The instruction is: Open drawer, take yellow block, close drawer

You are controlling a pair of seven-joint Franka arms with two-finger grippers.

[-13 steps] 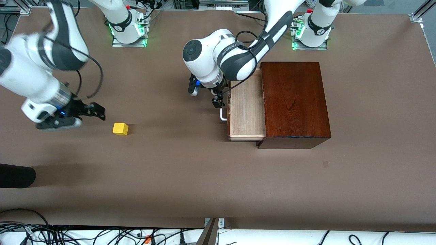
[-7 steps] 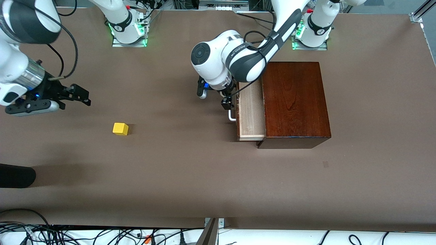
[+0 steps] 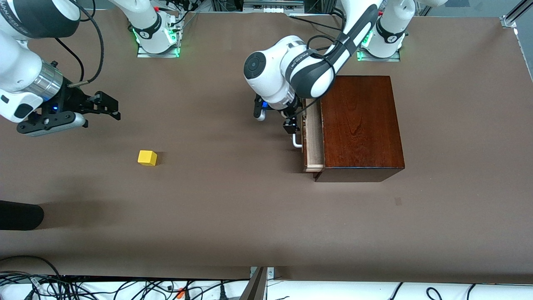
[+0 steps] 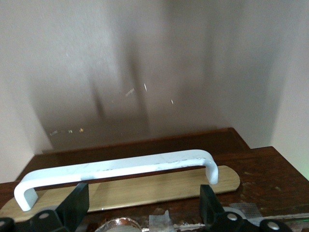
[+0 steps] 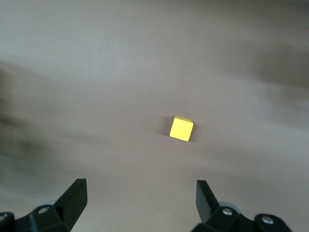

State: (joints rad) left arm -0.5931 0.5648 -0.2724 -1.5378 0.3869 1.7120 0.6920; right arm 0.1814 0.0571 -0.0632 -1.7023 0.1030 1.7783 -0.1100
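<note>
The dark reddish-brown box stands toward the left arm's end of the table. Its drawer sticks out a little, showing a narrow strip of pale wood. My left gripper is open and sits at the white handle. In the left wrist view the handle lies across the dark drawer front, just ahead of the spread gripper. The yellow block lies on the bare table toward the right arm's end. My right gripper hangs open and empty over the table. In the right wrist view the block lies ahead of the gripper.
A black object pokes in from the table edge at the right arm's end, nearer the front camera than the block. Cables lie along the table's front edge. Brown table spreads between the block and the box.
The drawer has slid most of the way into the box, with my left gripper moving along at its handle. My right gripper has lifted off and drawn away from the block toward the robot bases.
</note>
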